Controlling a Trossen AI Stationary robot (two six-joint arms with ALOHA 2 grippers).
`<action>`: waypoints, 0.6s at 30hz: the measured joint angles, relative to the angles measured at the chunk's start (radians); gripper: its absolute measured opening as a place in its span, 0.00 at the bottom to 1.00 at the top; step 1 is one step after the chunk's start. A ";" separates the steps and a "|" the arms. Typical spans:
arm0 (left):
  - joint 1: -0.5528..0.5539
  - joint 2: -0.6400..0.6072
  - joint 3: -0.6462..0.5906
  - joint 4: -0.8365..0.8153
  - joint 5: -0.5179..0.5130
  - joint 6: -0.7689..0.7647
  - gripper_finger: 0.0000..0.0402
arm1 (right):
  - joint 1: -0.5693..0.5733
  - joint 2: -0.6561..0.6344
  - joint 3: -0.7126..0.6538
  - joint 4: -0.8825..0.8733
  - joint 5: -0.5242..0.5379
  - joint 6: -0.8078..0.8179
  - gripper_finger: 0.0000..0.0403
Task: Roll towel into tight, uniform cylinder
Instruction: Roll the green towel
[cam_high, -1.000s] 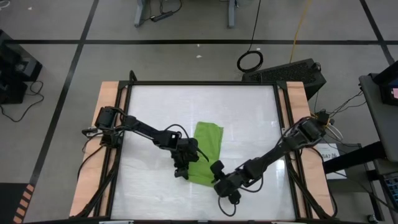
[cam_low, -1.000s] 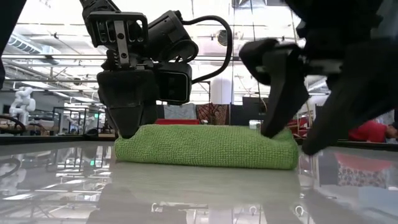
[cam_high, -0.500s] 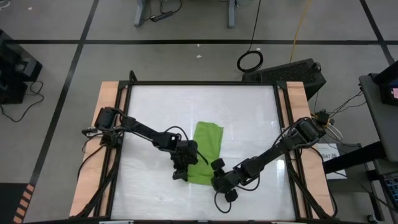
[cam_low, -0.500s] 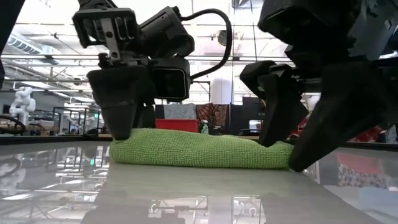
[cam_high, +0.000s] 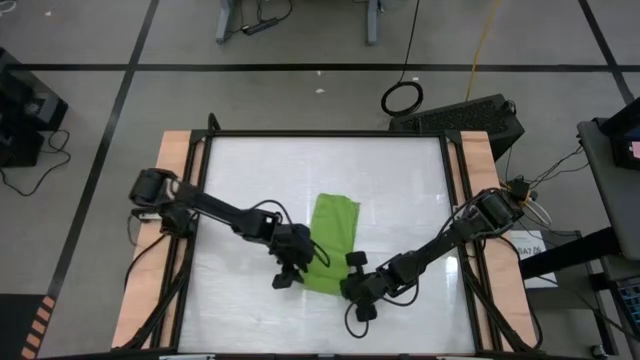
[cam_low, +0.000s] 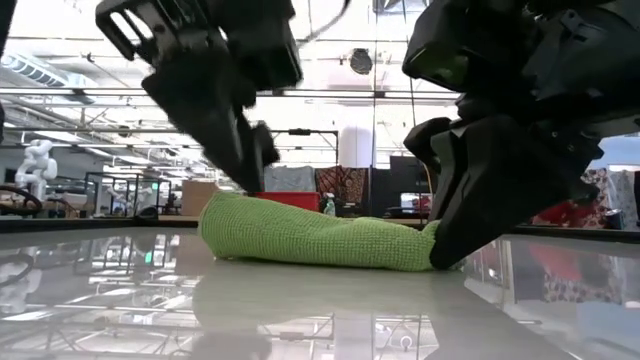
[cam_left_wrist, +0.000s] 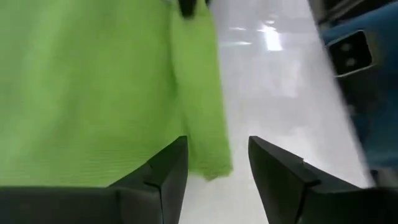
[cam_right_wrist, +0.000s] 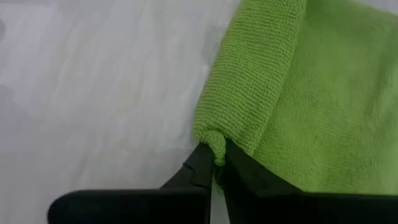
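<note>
Right tool (cam_right_wrist: 214, 163) on towel (cam_right_wrist: 292, 93) corner

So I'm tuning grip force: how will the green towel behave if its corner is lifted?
Probably floppy: the towel sags along its rolled edge. Likely light, since the right gripper holds a corner by a small pinch. It may slide on the glossy table.

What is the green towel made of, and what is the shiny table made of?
The lime-green soft cloth towel looks like microfibre or terry: a fine nubbly weave shows, and it bends limply where the right pincer pinches its corner. The white glossy tabletop seems hard and smooth, perhaps laminate or acrylic; it mirrors the ceiling lights.
</note>
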 joint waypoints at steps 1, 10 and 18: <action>-0.008 -0.026 0.000 -0.023 -0.052 0.034 0.43 | 0.000 -0.001 0.000 0.000 -0.001 0.011 0.03; -0.153 -0.091 0.000 -0.012 -0.297 0.363 0.41 | 0.006 -0.012 -0.002 0.004 -0.050 0.060 0.01; -0.210 0.024 -0.002 0.032 -0.393 0.459 0.42 | 0.007 -0.012 -0.002 0.023 -0.074 0.093 0.00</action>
